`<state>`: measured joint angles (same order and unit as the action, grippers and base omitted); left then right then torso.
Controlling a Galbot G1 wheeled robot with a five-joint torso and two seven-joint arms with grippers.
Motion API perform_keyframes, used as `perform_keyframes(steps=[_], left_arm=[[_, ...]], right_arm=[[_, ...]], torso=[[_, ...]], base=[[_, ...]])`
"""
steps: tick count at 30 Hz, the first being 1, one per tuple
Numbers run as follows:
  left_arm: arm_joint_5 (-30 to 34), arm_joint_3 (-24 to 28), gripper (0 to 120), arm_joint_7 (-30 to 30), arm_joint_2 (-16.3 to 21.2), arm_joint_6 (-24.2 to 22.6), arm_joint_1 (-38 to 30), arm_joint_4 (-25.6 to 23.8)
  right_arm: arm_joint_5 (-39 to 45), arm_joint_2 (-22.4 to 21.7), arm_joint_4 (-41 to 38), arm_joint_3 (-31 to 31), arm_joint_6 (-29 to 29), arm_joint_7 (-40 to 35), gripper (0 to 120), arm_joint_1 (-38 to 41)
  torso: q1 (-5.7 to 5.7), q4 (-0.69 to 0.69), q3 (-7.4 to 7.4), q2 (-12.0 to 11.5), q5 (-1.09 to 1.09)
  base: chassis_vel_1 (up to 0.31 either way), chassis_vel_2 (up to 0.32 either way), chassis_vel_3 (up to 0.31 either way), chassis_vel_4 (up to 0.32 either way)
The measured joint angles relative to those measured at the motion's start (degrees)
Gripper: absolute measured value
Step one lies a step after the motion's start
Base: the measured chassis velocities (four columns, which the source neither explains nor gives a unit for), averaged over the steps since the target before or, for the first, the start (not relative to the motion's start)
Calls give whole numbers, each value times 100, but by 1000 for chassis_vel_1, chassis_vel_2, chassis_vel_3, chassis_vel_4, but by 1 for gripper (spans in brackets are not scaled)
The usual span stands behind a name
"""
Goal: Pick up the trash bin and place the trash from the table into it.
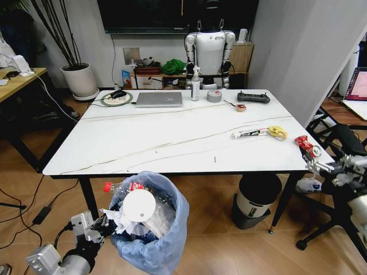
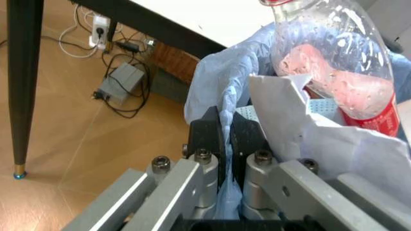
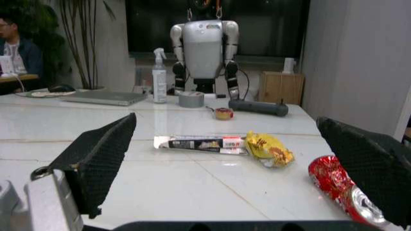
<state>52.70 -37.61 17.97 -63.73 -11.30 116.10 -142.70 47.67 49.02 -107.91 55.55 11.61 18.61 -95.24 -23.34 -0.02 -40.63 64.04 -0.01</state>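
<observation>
We recorded the white marble-look desk (image 1: pixel 172 143) carrying a long wrapper (image 3: pixel 200 143), a yellow wrapper (image 3: pixel 270 149) and a red crushed can (image 3: pixel 339 187) near its right edge. The trash bin (image 1: pixel 152 240) sat below the desk's front edge, holding a paper cup (image 1: pixel 139 206) and a red-capped bottle (image 1: pixel 117 186). Our left pincer (image 2: pixel 224 139) was clamped on the bin's blue liner; our right pincer (image 3: pixel 244 173) stood wide open at the desk's right edge, by the can

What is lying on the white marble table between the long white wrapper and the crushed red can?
A crumpled yellow wrapper lies between the long white wrapper and the crushed red can, seen in the right wrist view.
</observation>
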Motion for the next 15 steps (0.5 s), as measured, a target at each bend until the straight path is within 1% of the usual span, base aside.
perform_keyframes(steps=[5, 15], left_arm=[[-25, 93, 0, -12, -46, 13, -32, 32], [-13, 127, 0, -12, -114, 17, -44, 24]], right_arm=[[-24, 140, 78, -32, 0, 111, 100, -49], [33, 234, 165, -108, -22, 277, 100, -30]], torso=[[0, 1, 0, -1, 1], [0, 0, -1, -1, 1]], base=[[0, 0, 0, 0], [0, 0, 0, 0]])
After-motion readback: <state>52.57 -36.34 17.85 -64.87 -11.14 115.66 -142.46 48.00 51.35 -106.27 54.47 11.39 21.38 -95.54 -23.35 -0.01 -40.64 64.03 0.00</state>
